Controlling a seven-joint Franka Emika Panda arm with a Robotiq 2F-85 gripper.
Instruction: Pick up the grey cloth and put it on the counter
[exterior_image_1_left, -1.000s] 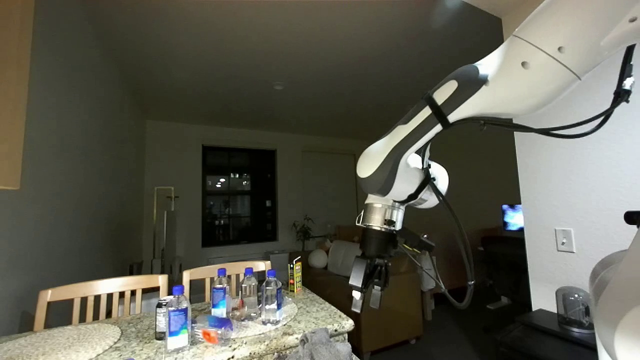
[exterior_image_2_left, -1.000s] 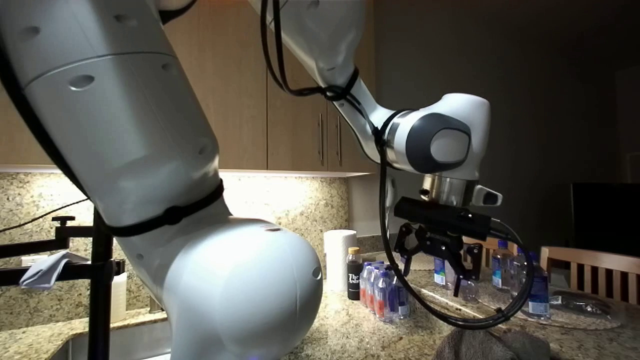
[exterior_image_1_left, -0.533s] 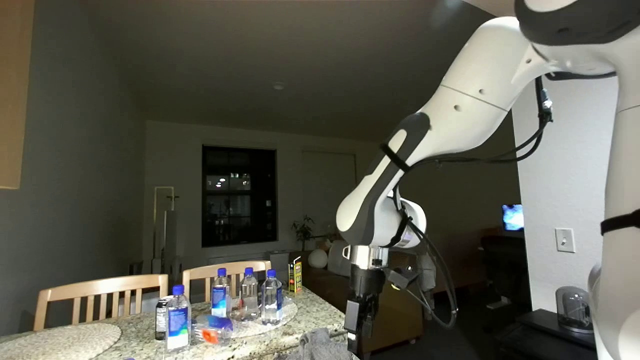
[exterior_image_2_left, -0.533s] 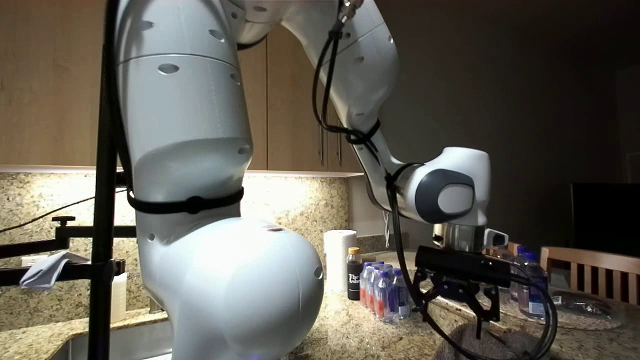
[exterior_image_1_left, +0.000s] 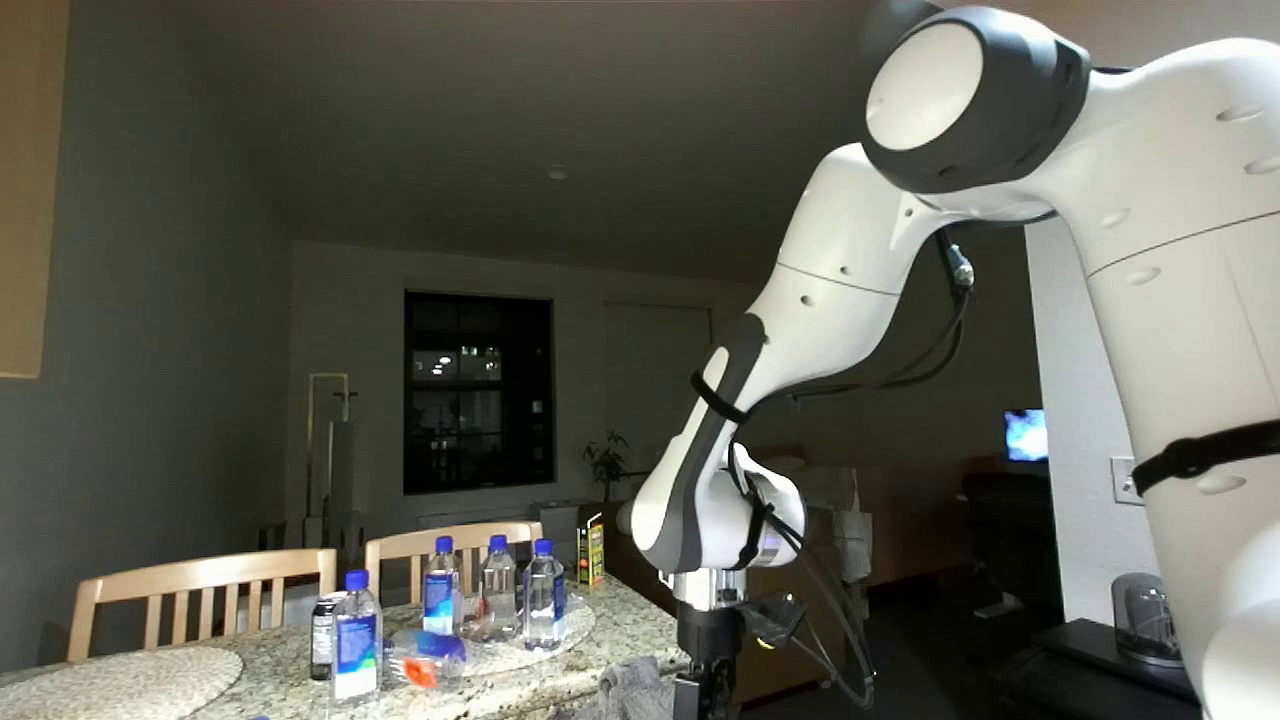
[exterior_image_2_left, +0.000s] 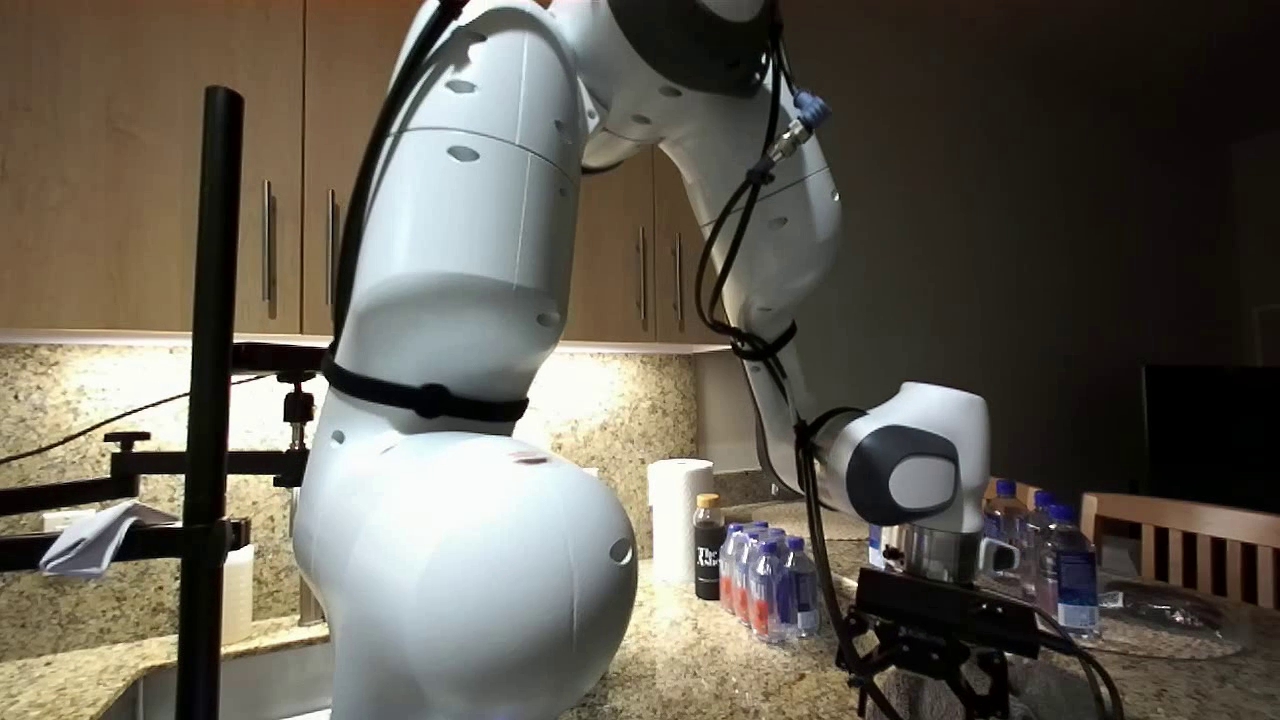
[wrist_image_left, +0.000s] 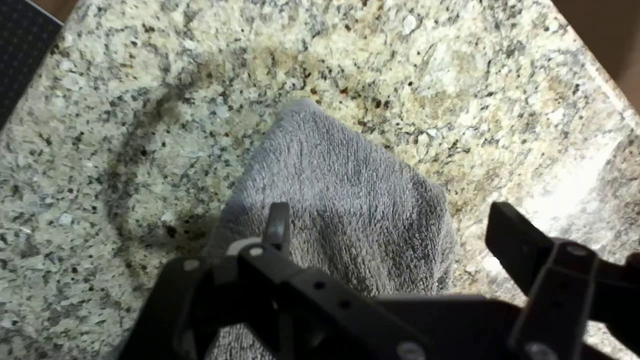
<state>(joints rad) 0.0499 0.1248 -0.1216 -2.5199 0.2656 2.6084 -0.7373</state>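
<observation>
The grey cloth (wrist_image_left: 340, 175) lies crumpled on the speckled counter (wrist_image_left: 150, 75) in the wrist view. It also shows at the bottom edge in both exterior views (exterior_image_1_left: 632, 690) (exterior_image_2_left: 1050, 690). My gripper (wrist_image_left: 390, 215) is open above the cloth, its fingers well apart. One finger is over the cloth; the other is over bare counter beside the cloth's edge. Nothing is between the fingers in a grip. Whether the fingertips touch the cloth or counter cannot be told. The gripper is low, partly cut off by the lower edge, in both exterior views (exterior_image_1_left: 705, 695) (exterior_image_2_left: 935, 690).
Water bottles (exterior_image_1_left: 543, 595), a can (exterior_image_1_left: 322, 637) and a small yellow-black box (exterior_image_1_left: 590, 550) stand on the counter. A bottle pack (exterior_image_2_left: 765, 590), a dark bottle (exterior_image_2_left: 708, 550) and a paper roll (exterior_image_2_left: 680, 520) stand near the wall. A sink (exterior_image_2_left: 240, 685) lies left.
The arm has swung over and the gripper has come down steadily from above the counter's edge to the cloth. The cloth and the bottles have not moved.
</observation>
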